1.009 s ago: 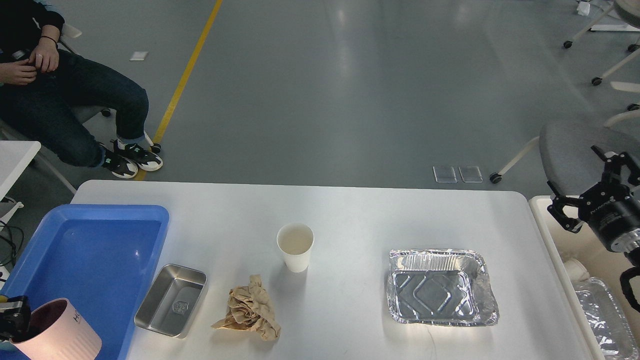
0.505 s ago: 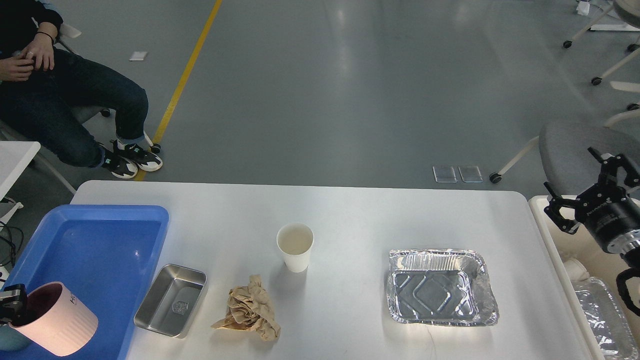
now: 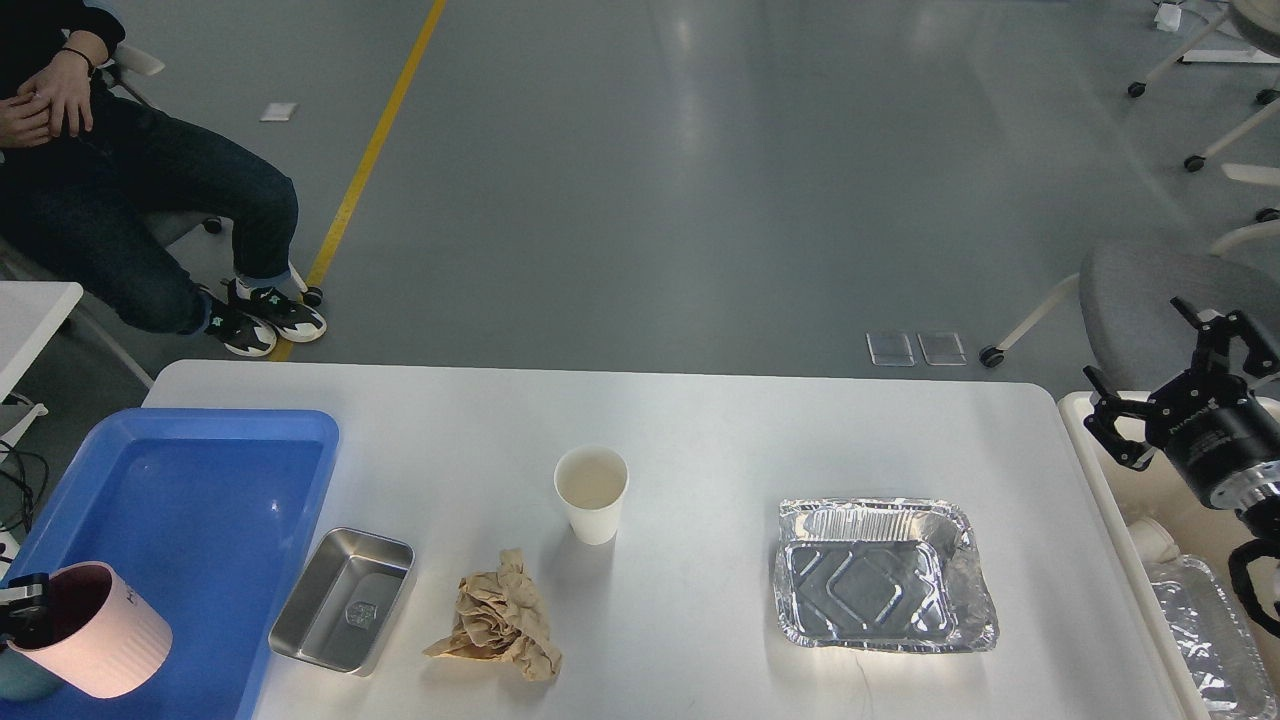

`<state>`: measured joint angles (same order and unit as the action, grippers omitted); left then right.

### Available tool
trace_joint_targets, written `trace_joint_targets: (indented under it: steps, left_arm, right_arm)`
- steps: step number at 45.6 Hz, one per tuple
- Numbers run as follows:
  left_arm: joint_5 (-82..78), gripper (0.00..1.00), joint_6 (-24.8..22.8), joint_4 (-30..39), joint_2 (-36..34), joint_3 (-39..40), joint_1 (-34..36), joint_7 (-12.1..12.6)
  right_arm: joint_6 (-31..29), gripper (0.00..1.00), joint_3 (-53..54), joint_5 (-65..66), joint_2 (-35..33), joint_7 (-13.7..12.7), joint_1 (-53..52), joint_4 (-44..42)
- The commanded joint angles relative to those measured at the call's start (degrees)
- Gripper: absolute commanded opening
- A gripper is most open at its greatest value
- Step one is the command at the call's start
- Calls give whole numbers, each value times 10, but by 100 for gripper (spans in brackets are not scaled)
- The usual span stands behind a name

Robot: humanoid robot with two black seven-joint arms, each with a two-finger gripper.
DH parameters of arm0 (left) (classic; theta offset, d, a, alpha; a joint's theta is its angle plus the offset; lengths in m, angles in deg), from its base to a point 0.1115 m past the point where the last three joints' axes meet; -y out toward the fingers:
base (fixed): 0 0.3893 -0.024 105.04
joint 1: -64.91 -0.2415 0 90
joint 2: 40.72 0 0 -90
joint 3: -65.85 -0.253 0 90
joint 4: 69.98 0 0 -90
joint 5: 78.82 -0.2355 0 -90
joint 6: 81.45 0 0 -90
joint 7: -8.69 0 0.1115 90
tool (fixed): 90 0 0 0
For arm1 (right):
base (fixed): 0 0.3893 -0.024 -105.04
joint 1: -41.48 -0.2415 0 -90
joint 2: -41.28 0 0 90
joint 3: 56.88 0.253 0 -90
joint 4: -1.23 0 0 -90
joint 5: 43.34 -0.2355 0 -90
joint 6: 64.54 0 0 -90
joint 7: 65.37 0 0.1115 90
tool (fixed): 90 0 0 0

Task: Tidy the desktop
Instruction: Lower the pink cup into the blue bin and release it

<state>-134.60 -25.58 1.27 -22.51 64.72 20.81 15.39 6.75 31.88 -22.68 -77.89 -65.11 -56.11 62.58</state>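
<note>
Right claw [image 3: 1165,395] spread wide, empty, left claw [image 3: 22,610] gripping pink cup [image 3: 92,645]

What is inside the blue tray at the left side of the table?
The blue tray holds a pink cup at its near left corner, tilted and gripped at the rim by the left gripper. A teal object lies beside it and the rest looks bare; the floor under the cup is hidden.

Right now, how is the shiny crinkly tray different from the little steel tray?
The foil tray is bigger, wrinkled and lies square on the desktop's right side. The steel tray is smaller, smooth-walled, turned at an angle, beside the blue tray. Both are empty, silvery and rectangular.
</note>
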Motion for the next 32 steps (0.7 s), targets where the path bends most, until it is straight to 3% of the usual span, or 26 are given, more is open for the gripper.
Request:
trace_joint_targets:
  steps: [1,32]
  left_arm:
    - [1,0,14,-18,26,1,-1,1]
    - [0,0,31,-40,90,0,-29,9]
  right_arm:
    - [0,100,0,0,4,0,-1,1]
    - [0,100,1,0,-1,0,0,6]
